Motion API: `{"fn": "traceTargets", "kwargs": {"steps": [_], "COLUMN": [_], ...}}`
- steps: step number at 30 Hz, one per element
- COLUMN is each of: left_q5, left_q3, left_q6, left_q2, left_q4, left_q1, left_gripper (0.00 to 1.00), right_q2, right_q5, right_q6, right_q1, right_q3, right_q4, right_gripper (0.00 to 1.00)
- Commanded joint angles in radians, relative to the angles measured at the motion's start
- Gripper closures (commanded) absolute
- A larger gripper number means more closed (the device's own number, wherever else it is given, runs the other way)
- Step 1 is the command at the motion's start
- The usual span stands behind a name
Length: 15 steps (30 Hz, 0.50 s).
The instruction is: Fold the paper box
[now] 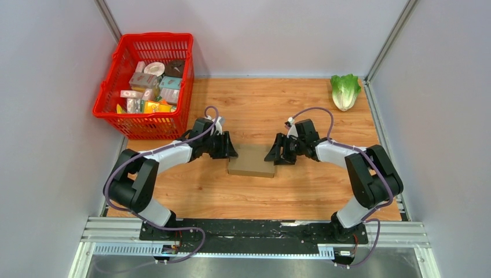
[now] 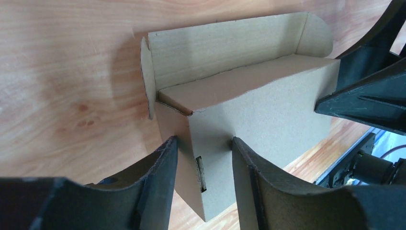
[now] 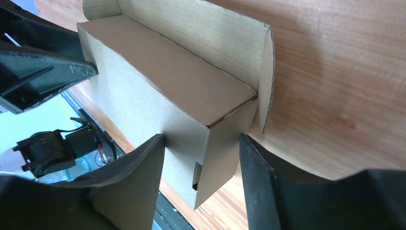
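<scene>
At the far left corner of the table (image 1: 255, 197), a red basket (image 1: 118, 110) is seen, filled with small printed packages (image 1: 151, 87). To its right, the left gripper (image 1: 227, 146) is brought up against the left end of the paper box (image 1: 252, 163); its fingers (image 2: 158, 182) are held moderately apart astride that end's corner, and contact cannot be judged. The box is set at the middle of the table between both grippers, its body closed into a shallow block, with a rear flap raised along the far side. At its right end the right gripper (image 1: 278, 152) is placed likewise, fingers (image 3: 268, 182) spread partway around the corner. A lettuce (image 1: 345, 91) is laid at the far right.
</scene>
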Motion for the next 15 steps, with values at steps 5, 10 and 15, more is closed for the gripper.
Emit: {"fn": "traceTargets", "kwargs": {"steps": [5,10,15], "left_q5": [0.109,0.066,0.028], "left_q3": [0.012,-0.058,-0.112], "left_q6": [0.05,0.122,0.168], "left_q2": [-0.027,-0.168,-0.26], "left_q4": [0.186,0.254,0.294], "left_q1": [0.002,0.0,-0.008], "left_gripper": [0.6,0.62,0.61], "right_q2": [-0.057,-0.19,-0.249], "right_q5": [0.056,0.319,0.507], "right_q6": [-0.095,-0.232,-0.368], "right_q1": [0.082,0.198,0.317], "right_q3": [0.067,0.072,0.027], "right_q4": [0.123,0.14,0.25], "right_gripper": [0.45,0.44,0.43]}}
